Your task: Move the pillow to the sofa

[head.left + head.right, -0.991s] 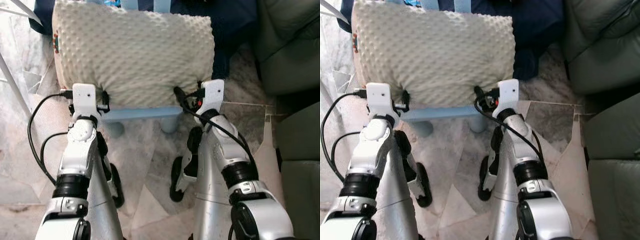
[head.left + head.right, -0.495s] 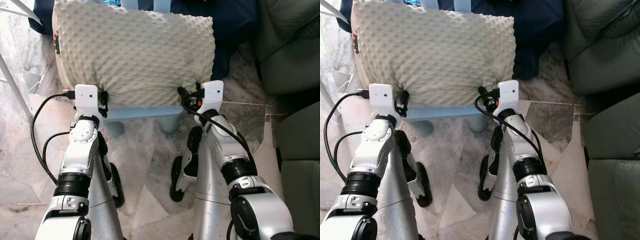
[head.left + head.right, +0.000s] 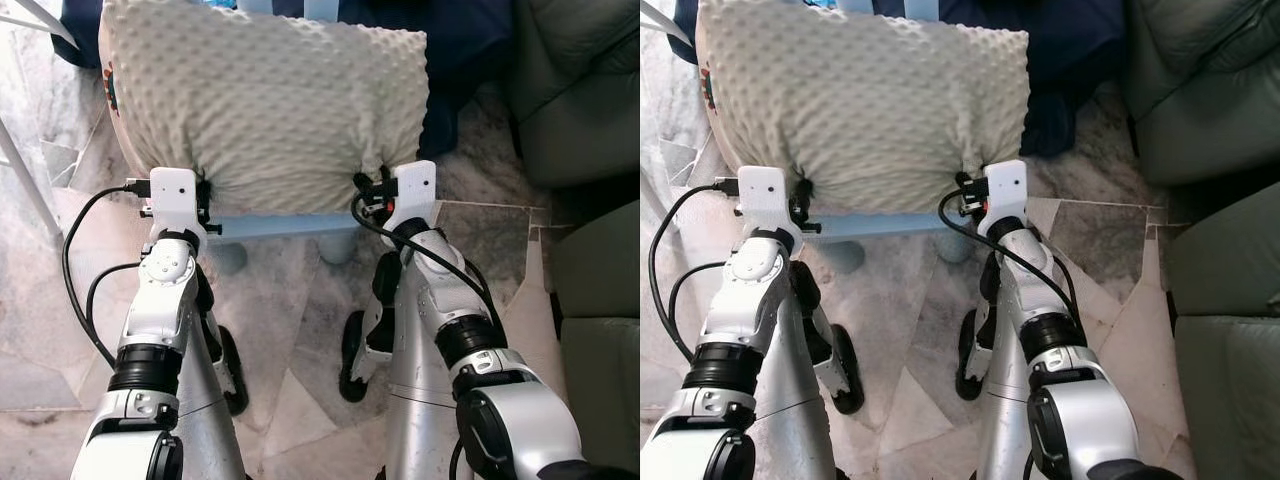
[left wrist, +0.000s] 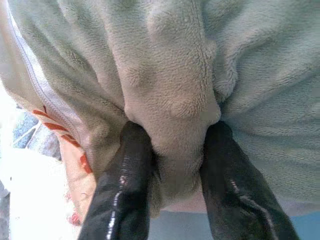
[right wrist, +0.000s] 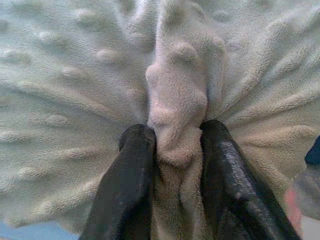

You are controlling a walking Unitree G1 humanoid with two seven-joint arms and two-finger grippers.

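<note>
A cream pillow [image 3: 260, 100] with a dotted plush cover lies on a light blue stool [image 3: 290, 228] straight ahead. My left gripper [image 4: 172, 145] is shut on a fold of the pillow at its near left corner, where a red-striped edge shows. My right gripper [image 5: 175, 145] is shut on a bunched fold at the near right corner. Both wrists [image 3: 172, 195] [image 3: 412, 188] press against the pillow's near edge. The grey-green sofa [image 3: 580, 90] stands to the right.
A dark blue cloth [image 3: 460, 40] lies behind the pillow. The floor [image 3: 290, 330] is patterned marble. White frame legs [image 3: 25, 170] stand at the far left. My own wheels and legs fill the ground below the arms.
Both grippers have closed in on the pillow's near corners, the right wrist shifting left. The pillow's near edge has stayed at about the same height.
</note>
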